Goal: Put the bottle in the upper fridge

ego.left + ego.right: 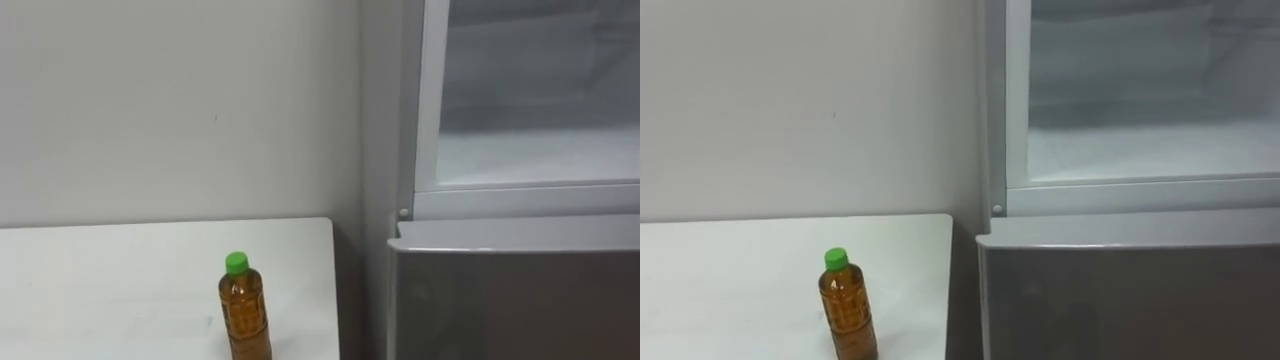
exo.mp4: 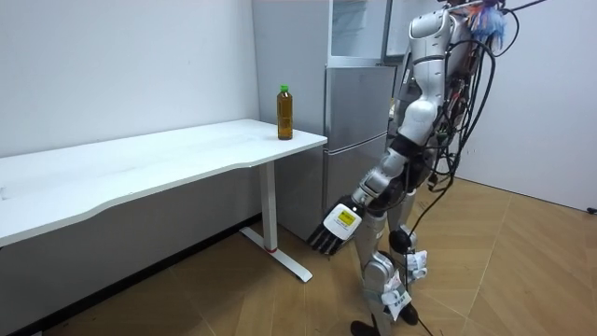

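Note:
An amber bottle (image 1: 244, 310) with a green cap stands upright on the white table (image 1: 110, 285), close to its right end. Just right of the table is the fridge; its upper compartment (image 1: 540, 150) is open, with a bare white shelf inside. In the room view I stand facing the fridge (image 2: 359, 103), with the bottle (image 2: 284, 112) to my left on the table corner. My left hand (image 2: 336, 227) hangs low at my side with straight fingers, empty and well below the table top.
The grey lower fridge door (image 1: 520, 300) is shut, and a narrow gap separates it from the table edge. A plain white wall runs behind the table. The long table (image 2: 140, 159) stretches away towards the room view's left. The floor (image 2: 522, 271) is wooden.

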### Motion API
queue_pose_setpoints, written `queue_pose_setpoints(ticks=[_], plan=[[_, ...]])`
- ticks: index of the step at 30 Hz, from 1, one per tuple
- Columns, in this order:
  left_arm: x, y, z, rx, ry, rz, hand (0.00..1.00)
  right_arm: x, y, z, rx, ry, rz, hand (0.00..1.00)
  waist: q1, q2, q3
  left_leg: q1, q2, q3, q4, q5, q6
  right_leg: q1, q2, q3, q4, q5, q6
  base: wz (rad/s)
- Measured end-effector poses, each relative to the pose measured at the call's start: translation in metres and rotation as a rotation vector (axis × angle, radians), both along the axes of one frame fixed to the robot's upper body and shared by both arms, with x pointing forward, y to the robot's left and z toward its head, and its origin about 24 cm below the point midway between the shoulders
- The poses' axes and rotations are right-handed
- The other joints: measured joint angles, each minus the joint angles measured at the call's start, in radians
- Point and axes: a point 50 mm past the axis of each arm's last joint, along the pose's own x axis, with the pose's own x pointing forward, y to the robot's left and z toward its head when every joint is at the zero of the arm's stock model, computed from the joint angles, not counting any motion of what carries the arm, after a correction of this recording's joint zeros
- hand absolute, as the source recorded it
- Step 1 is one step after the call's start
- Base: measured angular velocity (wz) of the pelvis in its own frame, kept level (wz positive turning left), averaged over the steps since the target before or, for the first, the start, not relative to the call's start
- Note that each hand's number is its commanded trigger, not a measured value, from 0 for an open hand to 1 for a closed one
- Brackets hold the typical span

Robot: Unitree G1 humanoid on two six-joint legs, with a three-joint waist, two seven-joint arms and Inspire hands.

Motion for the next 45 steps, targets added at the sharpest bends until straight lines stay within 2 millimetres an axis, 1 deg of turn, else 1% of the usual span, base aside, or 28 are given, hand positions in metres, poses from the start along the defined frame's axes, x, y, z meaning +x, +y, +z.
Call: queue_pose_setpoints(ticks=[4,5,8,12,15,20,31,41,43,45], plan=[[-0.007,-0.006,-0.003,-0.039,0.045,-0.051,0.0,0.004,0.002,-0.001,-0.003,0.003,0.035,0.0,-0.009,-0.006,-0.0012,0.0,0.001,0.01,-0.003,0.0,0.0,-0.007,0.002,0.01,0.0,0.0,0.0,-0.07],[-0.008,-0.005,-0.004,-0.039,0.057,-0.074,0.0,0.007,0.002,-0.001,-0.004,0.0,0.045,0.0,-0.01,-0.007,-0.0017,-0.004,0.002,0.021,-0.003,0.0,0.0,-0.014,0.002,0.017,0.001,0.0,-0.001,-0.13],[-0.009,-0.001,-0.004,-0.028,0.08,-0.117,0.0,0.008,0.005,-0.001,0.001,0.005,0.071,0.0,-0.017,-0.014,-0.0008,-0.015,0.001,0.024,-0.003,0.0,0.0,-0.024,0.001,0.019,0.001,0.003,0.001,-0.04],[-0.003,0.002,-0.003,-0.022,0.076,-0.148,0.0,0.011,0.007,-0.002,0.006,0.0,0.086,0.0,-0.018,-0.025,0.001,-0.023,0.0,0.027,-0.003,0.0,0.001,-0.033,0.0,0.02,-0.002,0.005,0.002,-0.03],[0.001,0.004,-0.003,-0.014,0.08,-0.178,0.0,0.011,0.007,-0.003,0.011,0.012,0.088,0.0,-0.019,-0.024,0.001,-0.03,0.0,0.026,-0.003,0.0,0.001,-0.04,0.0,0.022,-0.002,0.006,0.002,0.0],[0.002,0.003,-0.005,-0.017,0.095,-0.205,0.0,0.014,0.007,-0.003,0.012,0.017,0.09,0.0,-0.018,-0.021,0.0014,-0.035,0.0,0.026,-0.003,0.0,0.001,-0.043,0.001,0.021,-0.004,0.006,0.002,0.0],[-0.001,0.002,-0.006,-0.036,0.121,-0.21,0.0,0.014,0.007,-0.004,0.026,0.02,0.087,0.0,-0.019,-0.016,0.0022,-0.038,0.0,0.026,-0.004,0.0,0.001,-0.043,0.002,0.021,-0.012,0.006,0.002,0.0],[0.001,0.002,-0.006,-0.039,0.125,-0.213,0.0,0.014,0.008,-0.004,0.036,0.023,0.095,0.0,-0.019,-0.02,0.0021,-0.039,0.0,0.027,-0.006,0.0,0.001,-0.043,0.002,0.021,-0.017,0.006,0.002,0.0],[0.002,0.003,-0.006,-0.037,0.125,-0.215,0.0,0.018,0.008,-0.004,0.038,0.019,0.104,0.0,-0.02,-0.023,0.0018,-0.039,0.0,0.028,-0.006,0.0,0.001,-0.043,0.002,0.021,-0.017,0.006,0.002,0.0],[0.004,0.005,-0.005,-0.03,0.121,-0.229,0.0,0.021,0.008,-0.004,0.047,0.012,0.119,0.0,-0.019,-0.029,0.0039,-0.04,0.0,0.033,-0.006,0.0,0.001,-0.044,0.002,0.02,-0.017,0.006,0.002,0.0]])
